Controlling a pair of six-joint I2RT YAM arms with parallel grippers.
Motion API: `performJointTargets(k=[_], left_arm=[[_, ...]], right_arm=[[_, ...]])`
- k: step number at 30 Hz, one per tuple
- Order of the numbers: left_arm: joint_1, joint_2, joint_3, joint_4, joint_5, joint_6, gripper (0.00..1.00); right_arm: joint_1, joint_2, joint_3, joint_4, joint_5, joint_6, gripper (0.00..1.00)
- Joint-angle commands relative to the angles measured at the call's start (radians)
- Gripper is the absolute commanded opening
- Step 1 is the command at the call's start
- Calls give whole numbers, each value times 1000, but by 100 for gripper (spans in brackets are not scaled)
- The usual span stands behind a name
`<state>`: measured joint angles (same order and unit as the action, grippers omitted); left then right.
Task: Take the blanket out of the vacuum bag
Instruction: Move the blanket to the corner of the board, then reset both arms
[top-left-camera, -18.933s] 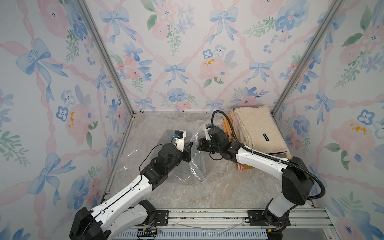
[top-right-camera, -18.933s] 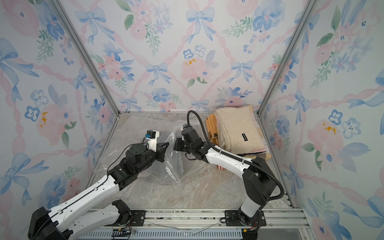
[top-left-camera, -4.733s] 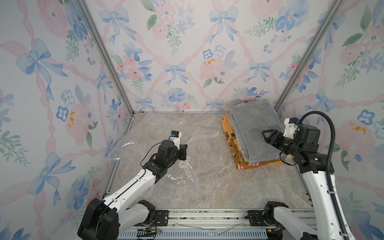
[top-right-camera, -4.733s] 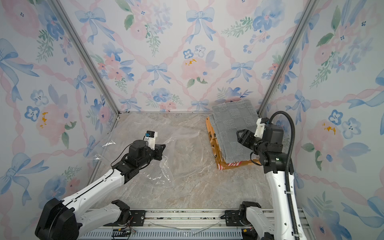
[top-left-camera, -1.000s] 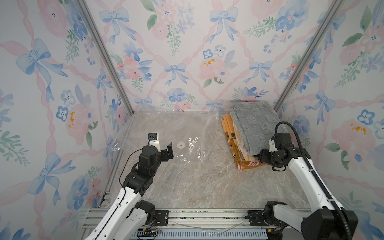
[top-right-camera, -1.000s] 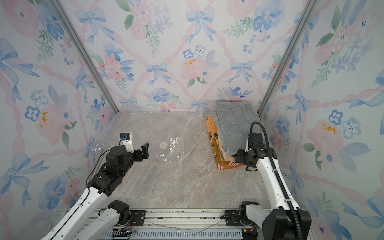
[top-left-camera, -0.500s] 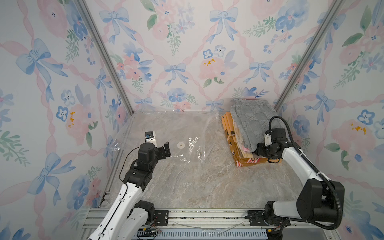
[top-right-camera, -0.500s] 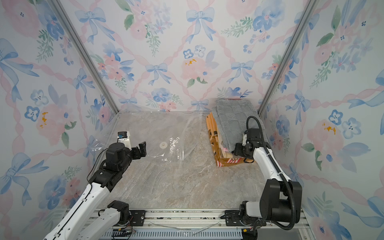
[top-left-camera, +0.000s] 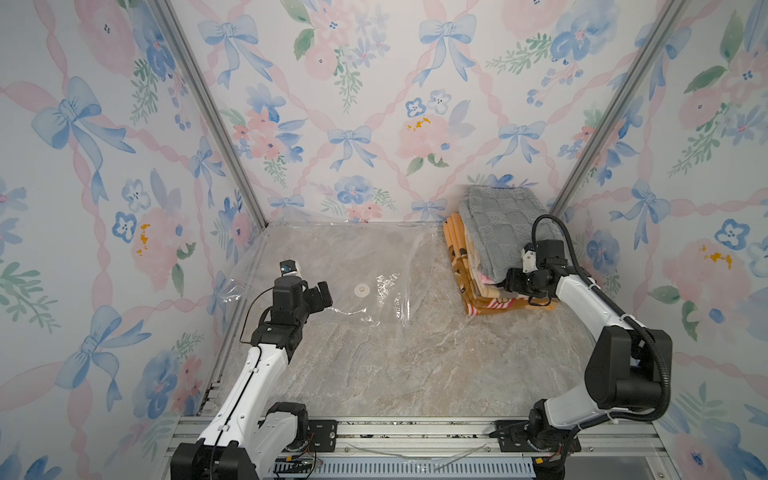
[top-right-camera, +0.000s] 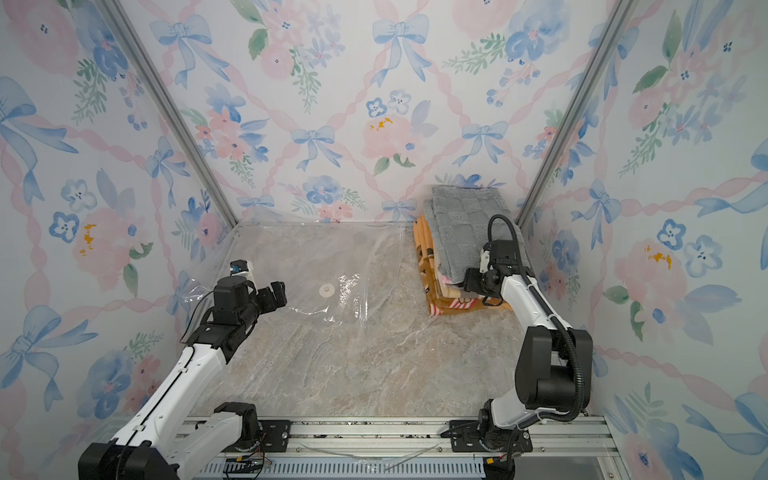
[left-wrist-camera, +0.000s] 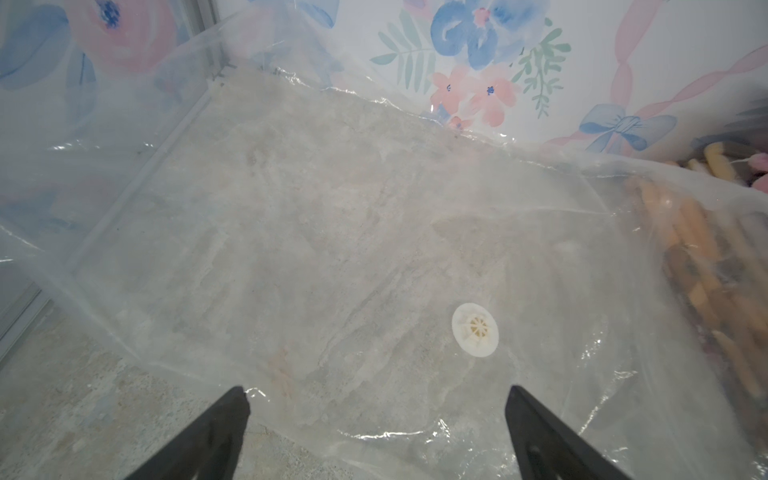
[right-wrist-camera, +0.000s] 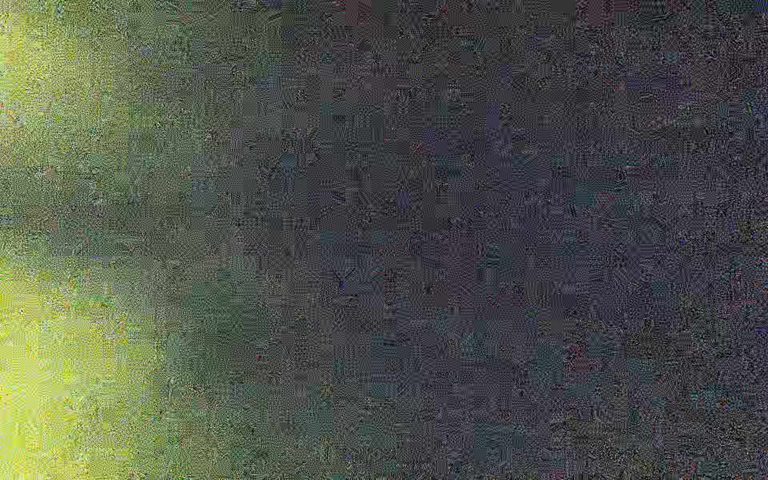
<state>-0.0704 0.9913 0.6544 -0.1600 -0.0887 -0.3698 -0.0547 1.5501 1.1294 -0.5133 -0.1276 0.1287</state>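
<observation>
One risk: the right gripper (top-left-camera: 508, 285), opening unreadable, could topple the blanket stack (top-left-camera: 490, 241) ahead; the left gripper (left-wrist-camera: 376, 401) gapes empty.

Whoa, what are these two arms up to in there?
The vacuum bag lies flat and looks empty on the table. The left gripper hovers open at its near edge, holding nothing. The right gripper is pressed against the side of the blanket stack topped by the gray blanket; whether it grips is hidden.
</observation>
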Motion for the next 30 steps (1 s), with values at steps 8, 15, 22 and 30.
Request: performJointTargets(k=[8,15,22,30], left_arm=[[5,-81,-60,47,-73,-72,98],[4,-157,-155,105,-275,-97,98],[5,-212,-377,407,-416,-75,98],[0,25,-400,678,-330,114,98]], right_arm=[[-13,-281,-187,-188,-74,126,69],[-10,-507,-265,-232,-84,170,96],[-10,-742,-520,73,37,203,96],[29,-823,-788,566,201,-45,96]])
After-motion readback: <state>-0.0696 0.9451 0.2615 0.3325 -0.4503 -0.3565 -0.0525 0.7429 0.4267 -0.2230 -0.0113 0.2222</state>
